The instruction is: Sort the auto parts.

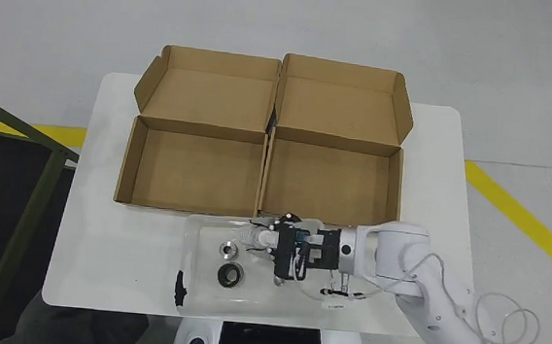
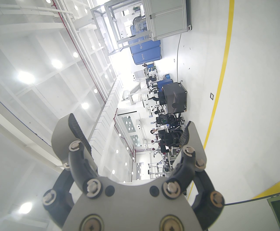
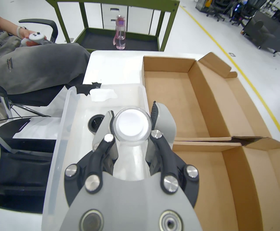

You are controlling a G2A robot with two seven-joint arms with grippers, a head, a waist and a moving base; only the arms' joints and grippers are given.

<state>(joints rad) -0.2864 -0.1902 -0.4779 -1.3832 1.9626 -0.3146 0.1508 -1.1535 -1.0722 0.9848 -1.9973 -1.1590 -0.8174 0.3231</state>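
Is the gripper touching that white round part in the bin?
Touching. The right wrist view shows the right gripper closed against both sides of the round part.

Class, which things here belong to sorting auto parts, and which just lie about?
Job: round silver metal ring; white round part in right hand; dark round part; clear plastic bin; two brown cardboard boxes.
Lying about: pink plastic water bottle; green metal cart.
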